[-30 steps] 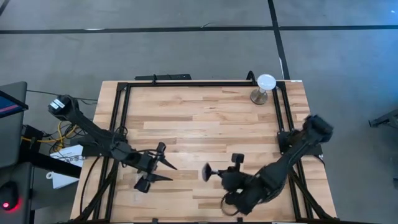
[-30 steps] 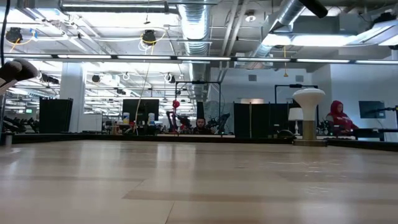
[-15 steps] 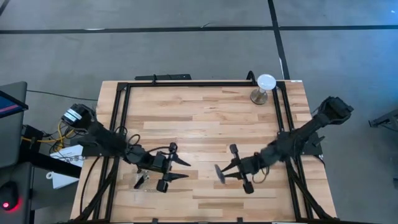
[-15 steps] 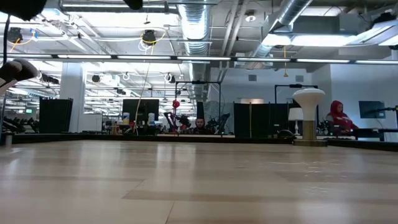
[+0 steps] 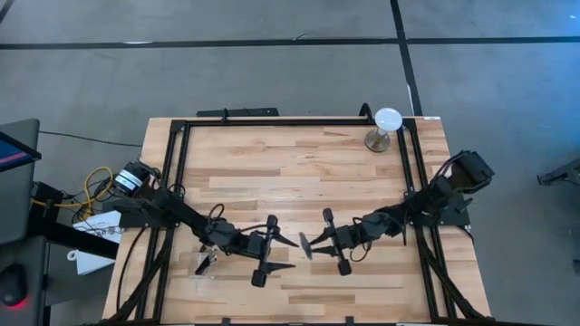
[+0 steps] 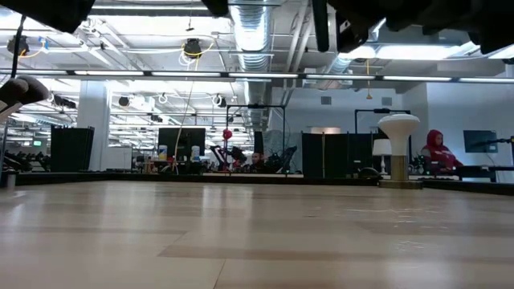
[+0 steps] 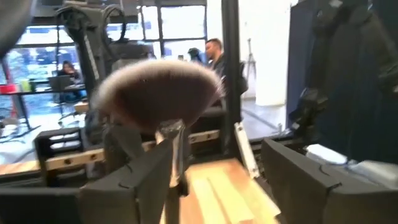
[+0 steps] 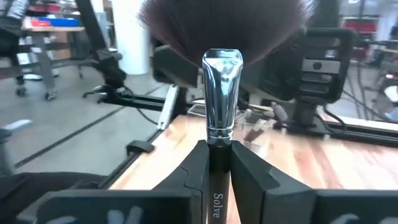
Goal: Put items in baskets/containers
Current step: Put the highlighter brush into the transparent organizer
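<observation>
Progress: some items binned already, by my read; clear tray visible by the left arm. Right end effector (image 5: 313,246), lower centre of high view, pinches the fan brush (image 8: 221,74) above the worktop (image 5: 290,172). Left end effector (image 5: 283,254) faces it, fingers spread.

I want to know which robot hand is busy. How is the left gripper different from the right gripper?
The right gripper is shut on a makeup brush's dark handle; the left gripper is open and holds nothing. Seen from above, the left gripper points toward the right arm's side, and the right gripper points toward the left arm's. Both are dark, two-fingered, and face each other over the wooden table.
</observation>
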`<state>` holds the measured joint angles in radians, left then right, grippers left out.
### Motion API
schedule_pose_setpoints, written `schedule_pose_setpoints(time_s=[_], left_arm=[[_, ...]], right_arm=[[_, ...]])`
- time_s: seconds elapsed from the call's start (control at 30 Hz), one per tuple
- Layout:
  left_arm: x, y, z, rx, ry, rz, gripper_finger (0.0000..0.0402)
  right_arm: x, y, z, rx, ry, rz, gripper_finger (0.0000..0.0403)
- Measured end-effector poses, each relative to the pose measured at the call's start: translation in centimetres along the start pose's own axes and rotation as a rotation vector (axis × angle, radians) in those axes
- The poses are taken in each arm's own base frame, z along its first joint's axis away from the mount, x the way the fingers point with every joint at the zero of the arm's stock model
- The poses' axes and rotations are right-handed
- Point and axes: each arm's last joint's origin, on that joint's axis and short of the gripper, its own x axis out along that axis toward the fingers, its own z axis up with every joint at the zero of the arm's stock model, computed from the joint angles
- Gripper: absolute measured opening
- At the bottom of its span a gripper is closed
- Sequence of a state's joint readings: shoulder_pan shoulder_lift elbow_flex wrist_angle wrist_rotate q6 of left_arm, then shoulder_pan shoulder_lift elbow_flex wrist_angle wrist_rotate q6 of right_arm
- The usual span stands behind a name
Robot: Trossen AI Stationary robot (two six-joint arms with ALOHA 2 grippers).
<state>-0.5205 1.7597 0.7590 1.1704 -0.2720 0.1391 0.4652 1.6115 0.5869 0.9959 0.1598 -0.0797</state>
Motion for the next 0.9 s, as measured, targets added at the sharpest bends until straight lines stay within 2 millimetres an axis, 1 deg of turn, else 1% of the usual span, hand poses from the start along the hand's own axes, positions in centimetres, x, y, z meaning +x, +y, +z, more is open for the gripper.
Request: schedule_pose_setpoints(time_s=[0.17,0.33,0.4,0.53,0.67,0.9], left_arm=[[0.0,0.0,-0.3,0.022,0.033,0.009,0.0282],[0.0,0.1,-0.3,0.021,0.029,0.011,0.0305],[0.1,0.3,-0.3,0.022,0.030,0.021,0.0310],[0.1,0.9,-0.4,0.023,0.043,0.094,0.0314],[0.2,1.1,-0.5,0.028,0.051,0.104,0.0313],[0.2,1.7,-0.5,0.032,0.061,0.178,0.0314]], right_arm=[[0.0,0.6,0.2,0.001,-0.039,-0.039,0.0041],[-0.1,0.9,0.2,0.001,-0.028,-0.121,0.0041],[-0.2,0.9,0.2,0.002,-0.022,-0.157,0.0040],[-0.3,1.0,0.2,0.002,-0.016,-0.204,0.0041],[-0.3,1.1,0.2,0.002,-0.015,-0.209,0.0043],[-0.3,1.1,0.1,0.008,-0.008,-0.206,0.0042]])
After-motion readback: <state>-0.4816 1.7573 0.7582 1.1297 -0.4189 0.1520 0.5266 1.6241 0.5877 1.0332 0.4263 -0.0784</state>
